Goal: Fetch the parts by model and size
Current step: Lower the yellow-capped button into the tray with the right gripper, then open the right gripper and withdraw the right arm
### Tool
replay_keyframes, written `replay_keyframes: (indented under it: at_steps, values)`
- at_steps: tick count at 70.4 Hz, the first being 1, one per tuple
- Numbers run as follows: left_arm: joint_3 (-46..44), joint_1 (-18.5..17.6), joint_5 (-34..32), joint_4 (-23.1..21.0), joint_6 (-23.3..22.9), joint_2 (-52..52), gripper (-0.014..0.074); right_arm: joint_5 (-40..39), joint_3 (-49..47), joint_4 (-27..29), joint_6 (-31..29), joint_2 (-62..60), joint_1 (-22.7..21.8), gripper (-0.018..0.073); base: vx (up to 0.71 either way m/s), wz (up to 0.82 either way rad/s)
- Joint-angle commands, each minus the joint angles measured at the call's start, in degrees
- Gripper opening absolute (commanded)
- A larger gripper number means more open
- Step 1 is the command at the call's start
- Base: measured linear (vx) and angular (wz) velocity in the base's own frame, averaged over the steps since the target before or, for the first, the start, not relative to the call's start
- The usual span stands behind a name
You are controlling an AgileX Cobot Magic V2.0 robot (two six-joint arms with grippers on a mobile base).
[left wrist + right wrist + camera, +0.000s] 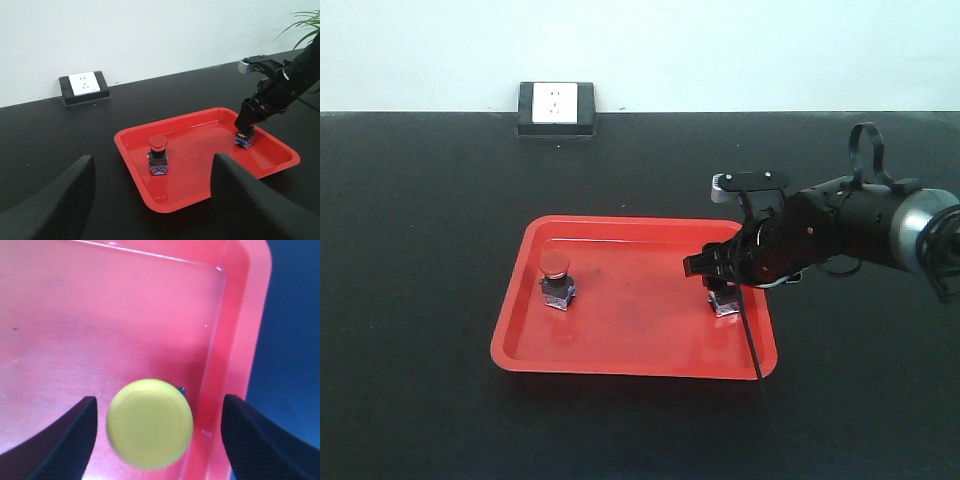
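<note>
A red-capped push-button switch (555,280) stands upright in the left part of a red tray (640,320). It also shows in the left wrist view (158,155). A yellow-capped switch (724,301) stands near the tray's right rim; only its base shows below my right gripper (716,266). In the right wrist view the yellow cap (150,423) lies between the spread fingers of my right gripper (159,405), which is open just above it and does not touch it. My left gripper (152,162) is open and empty, back from the tray's near corner (165,205).
A white socket on a black box (556,108) sits at the back edge of the black table against the wall. A thin black cable (751,340) hangs from the right arm across the tray's right front corner. Plant leaves (307,22) show at far right.
</note>
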Motion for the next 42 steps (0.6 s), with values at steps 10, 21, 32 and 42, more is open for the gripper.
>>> replay_keyframes:
  at_steps: [10,21,32,42]
  values:
    - [-1.2,-0.2,-4.1,-0.3,-0.1,0.7,0.0464,-1.8,-1.9,-4.6,-0.2,-13.2,-0.2,0.0509,0.00,0.00]
    - [-1.2,-0.2,-4.1,-0.3,-0.1,0.7,0.0464,0.7,-1.8,-7.1,-0.2,-22.8,-0.2,0.0509,0.00,0.00]
    - [-1.2,-0.2,-4.1,-0.3,-0.1,0.7,0.0464,4.7,-1.7,-8.4,-0.8,-31.6,-0.2,0.0508,0.00,0.00]
    - [-1.2,-0.2,-4.1,-0.2,-0.1,0.7,0.0464,7.8,-1.7,-7.8,-3.6,-38.2,-0.2,0.0508,0.00,0.00]
